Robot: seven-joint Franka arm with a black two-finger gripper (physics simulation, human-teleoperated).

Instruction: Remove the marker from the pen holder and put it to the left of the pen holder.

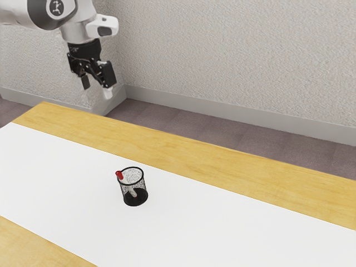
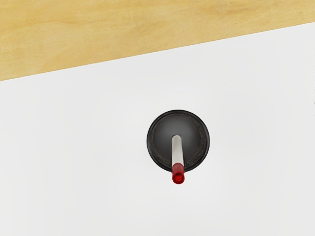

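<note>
My gripper (image 1: 97,89) hangs high at the upper left of the exterior view, its two fingers apart with nothing between them. Well below it and to the exterior view's right, a black mesh pen holder (image 1: 142,187) stands upright on the white strip. A marker (image 1: 119,175) with a white body and red end leans inside it, red end up and jutting past the rim. In the wrist view, the round pen holder (image 2: 153,152) is seen from above, with the marker (image 2: 177,153) slanting from its inside out over the rim.
The white strip (image 1: 233,219) lies along a wooden table (image 1: 194,146), whose bare wood borders it on both sides. A textured wall (image 1: 239,61) rises beyond the table, past a strip of floor.
</note>
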